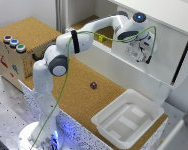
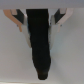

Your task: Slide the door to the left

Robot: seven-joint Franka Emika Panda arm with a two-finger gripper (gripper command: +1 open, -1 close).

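- white and flat, the door (image 1: pixel 144 55) stands on the exterior view's right half of the cabinet (image 1: pixel 164 15), leaving the left half open onto the cork-lined shelf (image 1: pixel 89 22).
- a dark upright bar on the door, which reads as its handle (image 2: pixel 40 40), fills the middle of the wrist view; this is the part to push or pull on, judged from the task.
- gripper (image 1: pixel 144 52) is held right against the door face, the arm (image 1: pixel 79 42) reaching across from the exterior view's left so a sideways pull runs along the track.
- fingers (image 2: pixel 17 17) sit one on each side of the bar, spread; whether they actually clamp it cannot be told.
- small yellow block (image 1: pixel 101 37) rests on the shelf inside, in the open half.
- white tray (image 1: pixel 126 120) and a small dark object (image 1: pixel 93 85) lie on the cork table (image 1: pixel 79 95), near and well apart from the door, out of the sliding path.
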